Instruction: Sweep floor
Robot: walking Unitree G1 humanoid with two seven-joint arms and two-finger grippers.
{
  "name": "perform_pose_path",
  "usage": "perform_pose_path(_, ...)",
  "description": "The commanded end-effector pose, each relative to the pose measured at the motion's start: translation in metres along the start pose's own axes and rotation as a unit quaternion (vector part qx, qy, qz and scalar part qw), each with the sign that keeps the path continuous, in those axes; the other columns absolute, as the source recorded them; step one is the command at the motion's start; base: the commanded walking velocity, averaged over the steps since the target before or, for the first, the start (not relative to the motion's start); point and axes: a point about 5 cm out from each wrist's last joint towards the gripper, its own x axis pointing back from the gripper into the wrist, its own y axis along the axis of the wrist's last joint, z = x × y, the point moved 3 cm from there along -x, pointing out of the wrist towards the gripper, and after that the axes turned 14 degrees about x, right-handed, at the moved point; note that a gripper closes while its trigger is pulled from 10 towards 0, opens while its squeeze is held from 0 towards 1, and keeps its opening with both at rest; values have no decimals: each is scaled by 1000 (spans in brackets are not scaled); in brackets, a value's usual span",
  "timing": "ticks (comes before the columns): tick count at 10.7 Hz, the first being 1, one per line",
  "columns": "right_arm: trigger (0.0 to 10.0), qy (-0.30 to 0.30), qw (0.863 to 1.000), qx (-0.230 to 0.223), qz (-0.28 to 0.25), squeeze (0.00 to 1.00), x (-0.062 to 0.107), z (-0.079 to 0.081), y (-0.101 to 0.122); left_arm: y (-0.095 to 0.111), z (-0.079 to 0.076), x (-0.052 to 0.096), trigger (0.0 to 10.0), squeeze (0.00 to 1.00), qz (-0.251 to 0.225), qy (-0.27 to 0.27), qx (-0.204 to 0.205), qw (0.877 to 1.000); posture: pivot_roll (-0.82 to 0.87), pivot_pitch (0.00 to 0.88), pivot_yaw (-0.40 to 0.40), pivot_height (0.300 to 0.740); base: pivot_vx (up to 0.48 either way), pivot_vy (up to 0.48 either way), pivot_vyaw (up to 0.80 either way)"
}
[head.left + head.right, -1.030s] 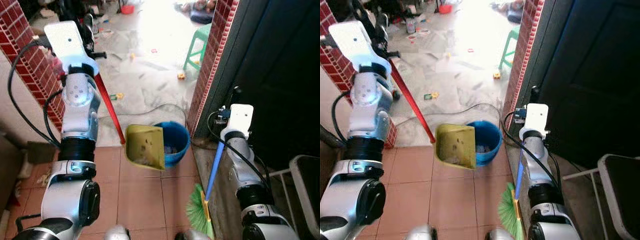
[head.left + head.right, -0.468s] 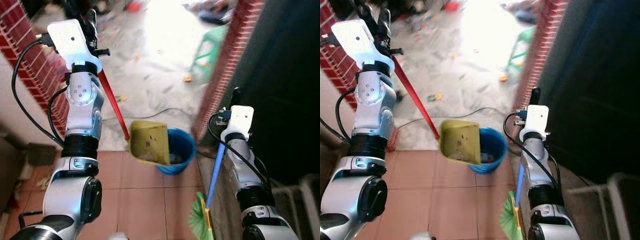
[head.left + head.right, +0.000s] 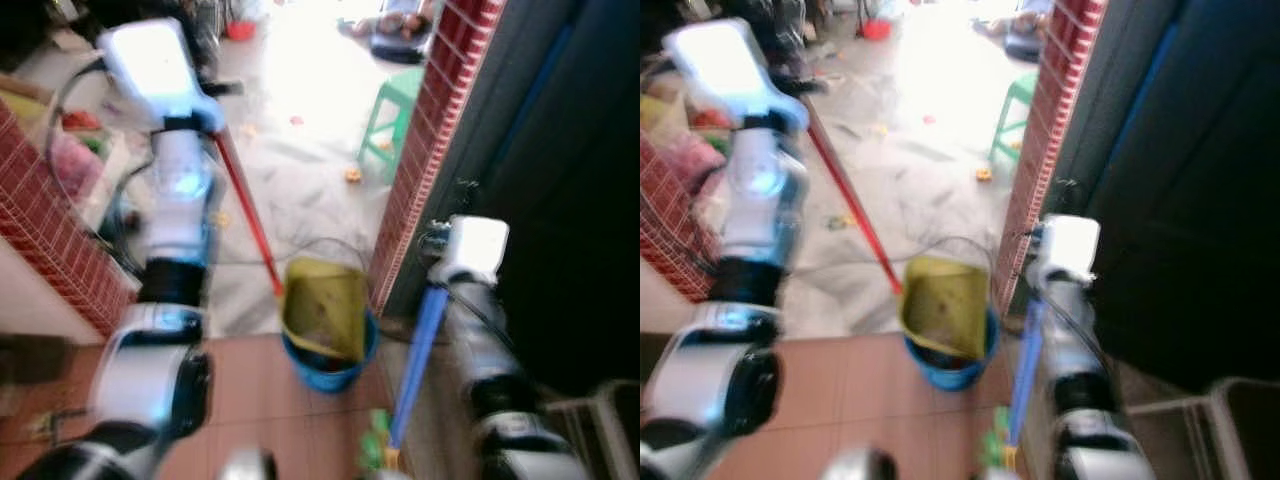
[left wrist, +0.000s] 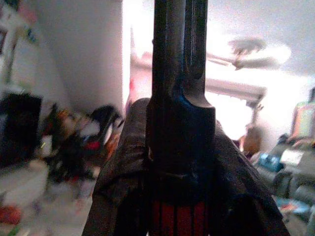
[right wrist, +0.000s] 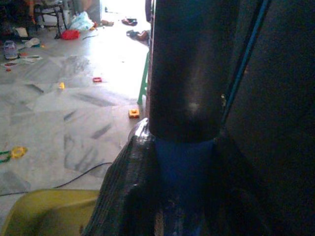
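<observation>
Yellow dustpan [image 3: 322, 308] is hanging tipped over the blue bucket [image 3: 330, 365], just beside the brick pillar [image 3: 415, 170]. Left gripper [image 4: 179, 162] is clamping the dustpan's red handle [image 3: 246, 215], raised high. Right gripper [image 5: 172, 196] is clamping the broom's blue handle [image 3: 417, 350]; green bristles [image 3: 372, 452] are resting low on the tile floor [image 3: 250, 400]. Head views are blurring.

Matt yellow plastic dustpan [image 3: 322, 308] over a glossy blue plastic bucket [image 3: 330, 366]; smooth terracotta floor tiles [image 3: 250, 400]; rough red brick pillar [image 3: 420, 150].
</observation>
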Motion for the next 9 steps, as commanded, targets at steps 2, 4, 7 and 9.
perform_pose_path(2, 10000, -19, 999, 18, -33, 0, -6, -17, 16, 18, -19, -5, 10000, 0, -45, -38, -14, 998, -54, 0, -15, 740, 0, 0, 0)
perform_pose_path(4, 10000, -17, 999, 18, -33, 0, -7, -16, 16, 16, -34, 1, 10000, 0, -47, -84, -20, 995, -53, 0, -19, 740, 0, 0, 0)
perform_pose_path(7, 10000, -17, 999, 18, -34, 0, -8, -16, 17, 1, -91, 34, 10000, 0, -23, -260, -13, 965, -52, 0, -16, 740, 0, 0, 0)
perform_pose_path(9, 10000, -19, 999, 16, -34, 0, -9, -17, 18, -15, -121, 71, 10000, 0, 8, -388, -36, 921, -51, 0, -16, 740, 0, 0, 0)
